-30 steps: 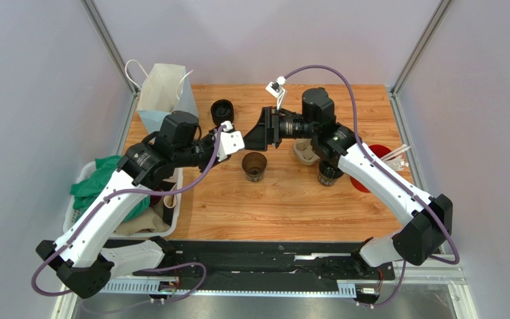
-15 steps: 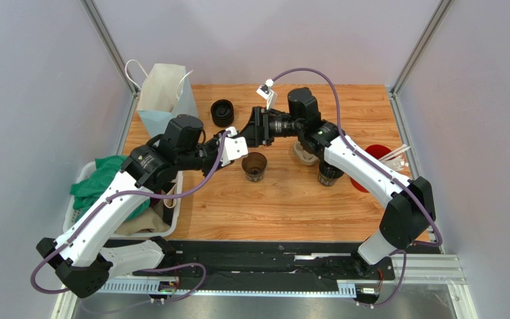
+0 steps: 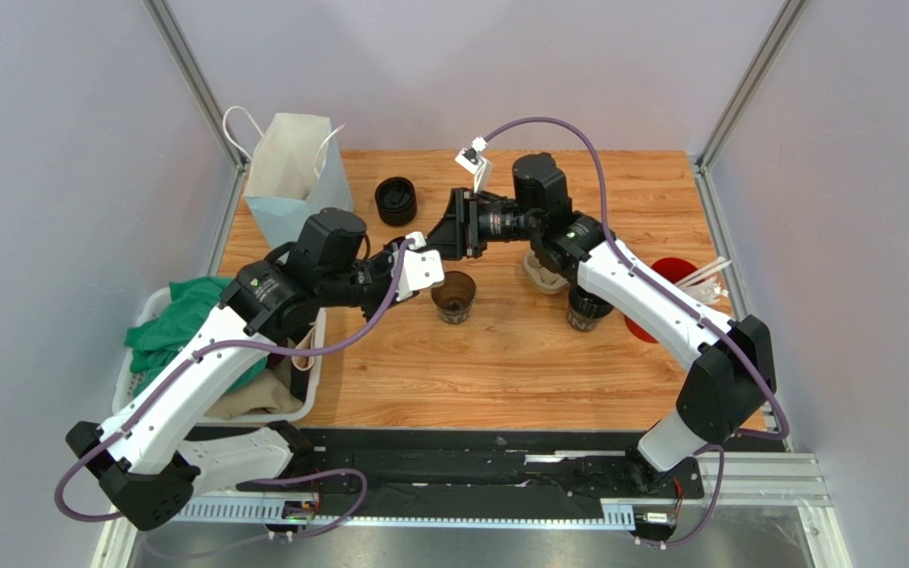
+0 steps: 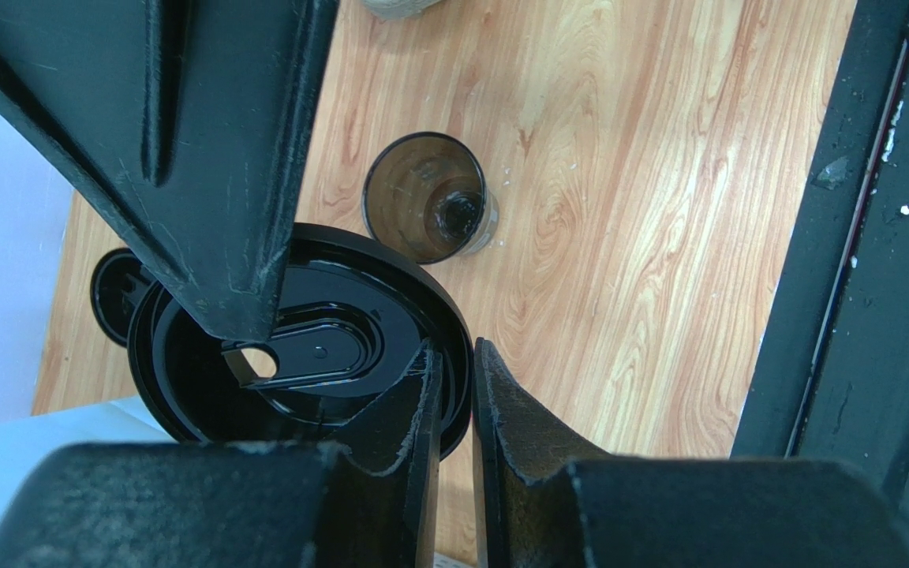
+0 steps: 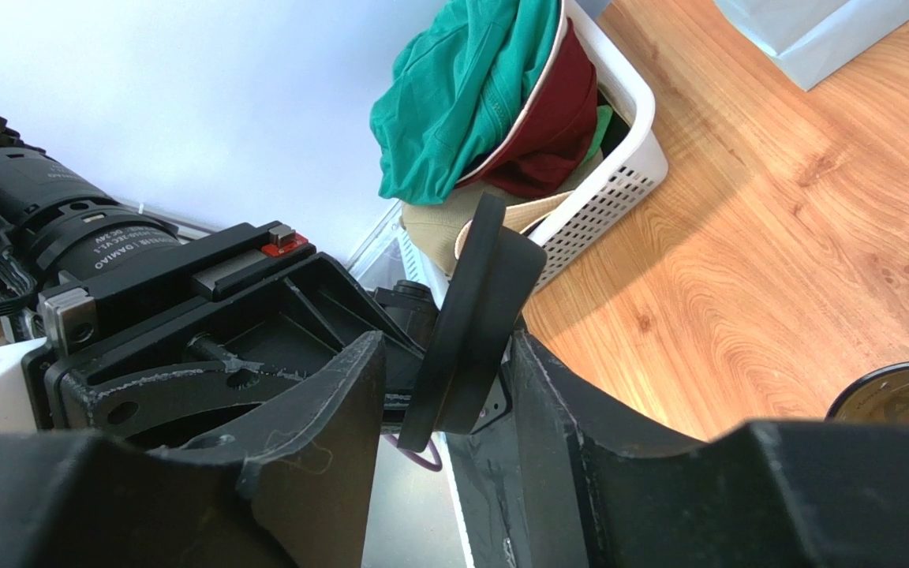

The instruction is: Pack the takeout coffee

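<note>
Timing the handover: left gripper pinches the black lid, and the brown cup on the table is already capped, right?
Not capped: the brown cup stands open, its inside showing in the left wrist view. The left gripper does pinch the black lid.

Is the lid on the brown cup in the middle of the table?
No, the brown cup stands open on the table, while the black lid is held off it in the jaws.
</note>
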`<act>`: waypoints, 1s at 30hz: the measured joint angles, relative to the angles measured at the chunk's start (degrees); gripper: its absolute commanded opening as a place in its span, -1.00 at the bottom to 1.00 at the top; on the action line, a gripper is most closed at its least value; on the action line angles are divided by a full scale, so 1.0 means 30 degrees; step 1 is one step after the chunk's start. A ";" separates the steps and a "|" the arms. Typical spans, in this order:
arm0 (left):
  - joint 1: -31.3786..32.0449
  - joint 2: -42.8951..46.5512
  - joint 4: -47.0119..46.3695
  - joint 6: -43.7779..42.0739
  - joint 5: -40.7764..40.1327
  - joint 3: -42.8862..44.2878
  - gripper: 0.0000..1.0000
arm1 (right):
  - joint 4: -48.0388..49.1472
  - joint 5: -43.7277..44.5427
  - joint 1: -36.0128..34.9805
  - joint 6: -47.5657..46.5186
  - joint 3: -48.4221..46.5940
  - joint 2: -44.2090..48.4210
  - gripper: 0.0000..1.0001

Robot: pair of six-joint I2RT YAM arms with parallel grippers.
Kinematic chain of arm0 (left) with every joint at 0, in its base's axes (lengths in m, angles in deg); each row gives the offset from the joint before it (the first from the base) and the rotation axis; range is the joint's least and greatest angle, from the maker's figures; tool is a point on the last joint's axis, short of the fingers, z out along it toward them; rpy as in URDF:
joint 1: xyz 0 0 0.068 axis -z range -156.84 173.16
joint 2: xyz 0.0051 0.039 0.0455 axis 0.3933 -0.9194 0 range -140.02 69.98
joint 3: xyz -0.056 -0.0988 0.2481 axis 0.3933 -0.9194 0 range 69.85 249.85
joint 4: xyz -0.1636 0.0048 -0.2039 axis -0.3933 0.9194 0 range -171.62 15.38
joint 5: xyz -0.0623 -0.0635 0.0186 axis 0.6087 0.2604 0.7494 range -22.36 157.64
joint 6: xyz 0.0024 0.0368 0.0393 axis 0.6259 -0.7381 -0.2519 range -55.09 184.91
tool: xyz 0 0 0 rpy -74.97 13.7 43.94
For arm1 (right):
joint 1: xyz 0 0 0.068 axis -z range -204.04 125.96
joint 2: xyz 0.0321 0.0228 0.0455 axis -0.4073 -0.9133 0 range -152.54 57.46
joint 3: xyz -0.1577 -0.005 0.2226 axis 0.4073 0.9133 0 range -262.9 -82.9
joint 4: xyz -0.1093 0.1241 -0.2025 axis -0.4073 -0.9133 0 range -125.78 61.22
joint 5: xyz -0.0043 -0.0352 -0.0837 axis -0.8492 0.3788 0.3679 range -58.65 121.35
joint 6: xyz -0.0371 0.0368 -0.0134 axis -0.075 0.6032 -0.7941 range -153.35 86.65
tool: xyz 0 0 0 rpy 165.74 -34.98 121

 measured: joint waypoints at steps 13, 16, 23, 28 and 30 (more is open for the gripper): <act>0.0007 -0.0015 0.0087 -0.0080 -0.0175 0.0007 -0.14 | -0.0189 0.0044 -0.0175 -0.0226 0.0000 -0.0087 -0.75; 0.0022 -0.0015 -0.0007 -0.0036 -0.0138 0.0022 0.24 | -0.0233 0.0095 -0.0189 -0.0444 0.0000 -0.0189 -0.76; 0.0022 0.0146 0.0007 0.0131 -0.0131 0.0226 0.50 | -0.0809 0.0488 -0.0189 -0.1107 -0.0015 -0.0197 -0.73; -0.0503 0.0816 0.0073 0.0583 0.0597 0.1712 0.63 | -0.1537 0.0780 -0.0087 -0.1625 -0.0233 -0.0189 -0.75; -0.1129 0.1268 0.0058 0.1020 0.1326 0.2390 0.66 | -0.1807 0.0852 0.0087 -0.1800 -0.0466 -0.0182 -0.79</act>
